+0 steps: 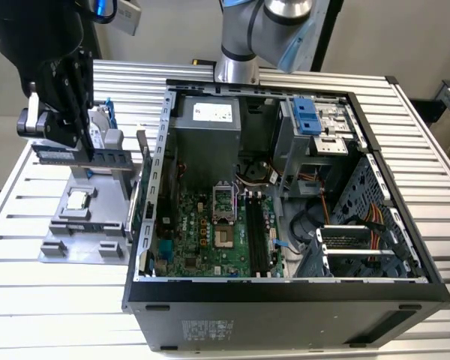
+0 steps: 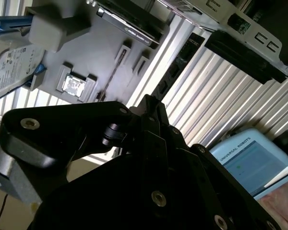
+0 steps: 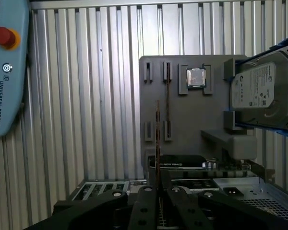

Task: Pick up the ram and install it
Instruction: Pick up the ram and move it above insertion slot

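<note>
One ram stick (image 3: 157,139) is pinched edge-on between the closed fingers of my hand (image 3: 157,194), held just over the gray holder (image 3: 192,120) on the desk (image 3: 86,96). Beyond the hand I see a processor (image 3: 196,76) and a hard drive (image 3: 261,91) resting in that holder.

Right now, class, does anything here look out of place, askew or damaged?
Nothing looks damaged or spilled. The one thing off its rest is the ram, gripped in the end effector above the grey holder.
</note>
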`<state>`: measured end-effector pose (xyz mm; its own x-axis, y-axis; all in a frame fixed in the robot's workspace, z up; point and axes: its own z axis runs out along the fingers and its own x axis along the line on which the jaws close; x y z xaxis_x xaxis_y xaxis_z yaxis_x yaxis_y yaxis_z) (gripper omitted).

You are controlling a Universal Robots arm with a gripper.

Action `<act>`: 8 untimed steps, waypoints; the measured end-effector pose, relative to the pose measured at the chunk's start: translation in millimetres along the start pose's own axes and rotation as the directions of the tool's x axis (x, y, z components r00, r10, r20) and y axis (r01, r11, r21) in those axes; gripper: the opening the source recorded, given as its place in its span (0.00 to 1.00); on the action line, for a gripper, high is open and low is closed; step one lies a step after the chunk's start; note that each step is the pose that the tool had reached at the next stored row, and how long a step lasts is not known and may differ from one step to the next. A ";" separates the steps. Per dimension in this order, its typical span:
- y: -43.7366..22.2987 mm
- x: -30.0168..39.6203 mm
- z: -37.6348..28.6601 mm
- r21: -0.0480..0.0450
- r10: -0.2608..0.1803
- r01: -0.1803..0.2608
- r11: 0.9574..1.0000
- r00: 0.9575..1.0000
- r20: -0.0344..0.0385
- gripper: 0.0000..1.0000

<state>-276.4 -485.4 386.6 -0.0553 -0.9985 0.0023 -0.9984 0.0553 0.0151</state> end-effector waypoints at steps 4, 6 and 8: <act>-3.6 -0.3 0.0 0.000 0.000 0.000 1.000 1.000 0.000 0.00; -5.0 -0.4 -0.1 0.000 0.000 0.000 1.000 1.000 0.000 0.00; -6.5 -0.5 -0.1 0.000 0.000 0.000 1.000 1.000 0.000 0.00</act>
<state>-269.9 -485.3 386.6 -0.0553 -0.9985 0.0024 -0.9984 0.0553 0.0151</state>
